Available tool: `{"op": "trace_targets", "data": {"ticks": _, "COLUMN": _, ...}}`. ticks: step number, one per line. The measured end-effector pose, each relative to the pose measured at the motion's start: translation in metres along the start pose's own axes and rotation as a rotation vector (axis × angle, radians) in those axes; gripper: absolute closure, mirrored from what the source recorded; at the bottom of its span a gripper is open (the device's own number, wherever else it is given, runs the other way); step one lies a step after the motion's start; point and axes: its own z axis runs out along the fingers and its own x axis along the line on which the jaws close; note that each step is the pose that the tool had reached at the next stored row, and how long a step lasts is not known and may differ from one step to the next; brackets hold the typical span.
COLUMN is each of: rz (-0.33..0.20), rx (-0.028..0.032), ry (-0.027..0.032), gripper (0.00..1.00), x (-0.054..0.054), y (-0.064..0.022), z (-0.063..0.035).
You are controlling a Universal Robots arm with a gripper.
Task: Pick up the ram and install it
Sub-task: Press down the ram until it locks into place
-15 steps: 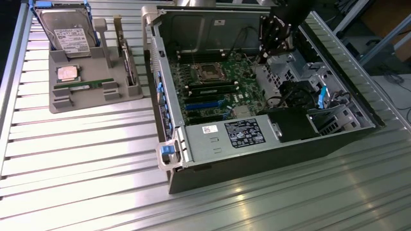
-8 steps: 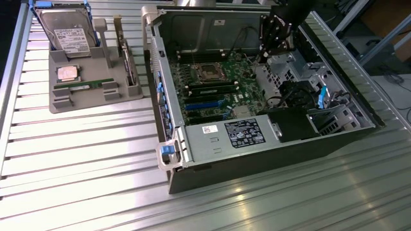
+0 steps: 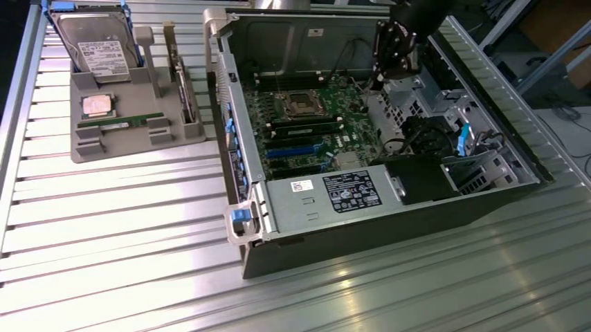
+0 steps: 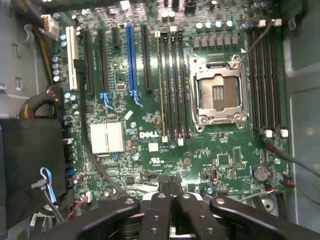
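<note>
Green ram (image 3: 123, 124) rests in the grey holder (image 3: 138, 142); pincer (image 4: 169, 181), pressed together and empty, hovers above the motherboard (image 4: 150, 145). Approach squarely, gripping its flat sides.

A slim green ram (image 3: 132, 120) stick stands on its long edge in the grey holder (image 3: 102, 149).

Ram (image 3: 129, 122) in tray (image 3: 138, 142), beside open case (image 3: 369, 228)

Ribbed brushed-metal table (image 3: 120, 228), matt grey plastic tray (image 3: 138, 144), glossy green motherboard (image 4: 150, 150).
</note>
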Motion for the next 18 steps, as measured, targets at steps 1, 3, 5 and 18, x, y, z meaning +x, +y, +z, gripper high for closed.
{"op": "trace_targets", "data": {"ticks": 1, "rz": 0.022, "rx": -0.0011, "ry": -0.0012, "gripper": 0.89, "x": 0.0, "y": 0.0, "z": 0.0}}
{"op": "trace_targets", "data": {"ticks": 3, "rz": 0.098, "rx": -0.005, "ry": -0.0054, "gripper": 0.89, "x": 0.0, "y": 0.0, "z": 0.0}}
{"op": "trace_targets", "data": {"ticks": 5, "rz": 0.156, "rx": -0.008, "ry": -0.0087, "gripper": 0.89, "x": 0.0, "y": 0.0, "z": 0.0001}}
{"op": "trace_targets", "data": {"ticks": 18, "rz": 0.505, "rx": -0.0259, "ry": -0.0278, "gripper": 0.89, "x": 0.0, "y": 0.0, "z": 0.0001}}
